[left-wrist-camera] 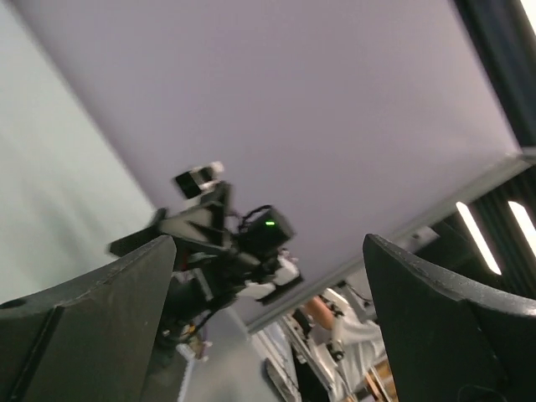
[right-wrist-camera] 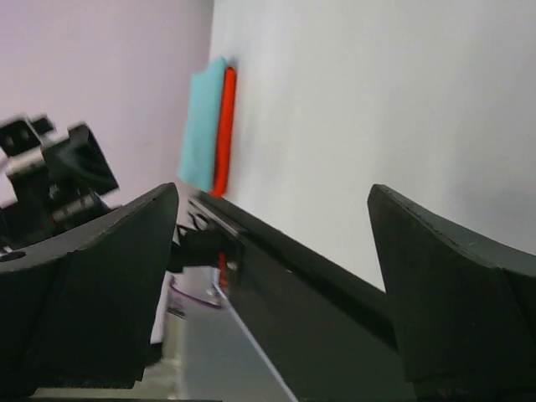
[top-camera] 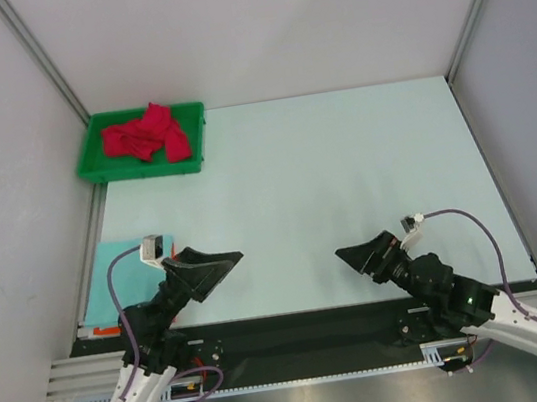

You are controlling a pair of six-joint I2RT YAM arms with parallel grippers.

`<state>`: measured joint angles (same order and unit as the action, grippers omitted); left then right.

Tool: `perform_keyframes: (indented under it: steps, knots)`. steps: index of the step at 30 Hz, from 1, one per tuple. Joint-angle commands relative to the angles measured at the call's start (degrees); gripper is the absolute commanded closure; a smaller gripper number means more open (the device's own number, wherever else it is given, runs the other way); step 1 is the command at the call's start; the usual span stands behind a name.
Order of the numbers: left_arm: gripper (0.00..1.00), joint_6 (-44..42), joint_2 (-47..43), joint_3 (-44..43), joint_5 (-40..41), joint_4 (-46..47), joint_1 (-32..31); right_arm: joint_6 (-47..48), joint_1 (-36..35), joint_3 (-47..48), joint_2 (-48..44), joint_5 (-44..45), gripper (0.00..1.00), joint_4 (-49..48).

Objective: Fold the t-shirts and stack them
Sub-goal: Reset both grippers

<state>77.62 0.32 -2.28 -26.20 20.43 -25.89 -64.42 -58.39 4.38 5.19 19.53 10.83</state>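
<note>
The crimson red t-shirt [top-camera: 146, 135] lies crumpled in the green plastic tray [top-camera: 97, 169] at the table's back left. The mint green t-shirt [top-camera: 108, 277] lies folded flat at the near left edge, partly hidden by my left arm. In the right wrist view the mint shirt [right-wrist-camera: 203, 126] lies on top of the folded bright orange shirt [right-wrist-camera: 226, 126], of which only an edge shows. My left gripper [top-camera: 223, 261] is open and empty, held high beside the mint shirt and pointing right. My right gripper [top-camera: 351, 252] is open and empty near the front edge, pointing left.
Grey walls with metal corner posts close in the table on three sides. A black rail [top-camera: 308, 331] runs along the near edge between the arm bases. The left wrist view looks across at the right arm [left-wrist-camera: 251, 247] and the wall.
</note>
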Motion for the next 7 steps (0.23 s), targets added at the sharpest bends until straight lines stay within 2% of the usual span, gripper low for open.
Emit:
perform_keyframes:
  steps: [1,4,5,6,7]
  knots:
    - [0.0,6.91,-0.68,14.23,-5.7,22.48,-0.3,-14.23,-0.23,-4.2,-0.54,9.04,0.0,0.95]
    - [0.0,10.35,2.93,14.94,-6.94,31.22,-0.3,-15.38,-1.02,-7.89,-0.01,9.03,0.0,-2.91]
    - [0.0,11.05,3.2,14.94,-6.77,32.56,-0.3,-15.03,-1.55,-8.68,-0.35,8.86,0.0,-6.84]
    - [0.0,12.71,3.02,14.85,-6.68,33.62,-0.3,-13.38,-1.55,-9.12,-0.62,7.9,0.0,-10.01]
    - [0.0,13.77,1.89,14.94,-6.24,35.45,-0.3,-7.88,-1.55,-9.13,-0.71,4.85,0.0,-14.74]
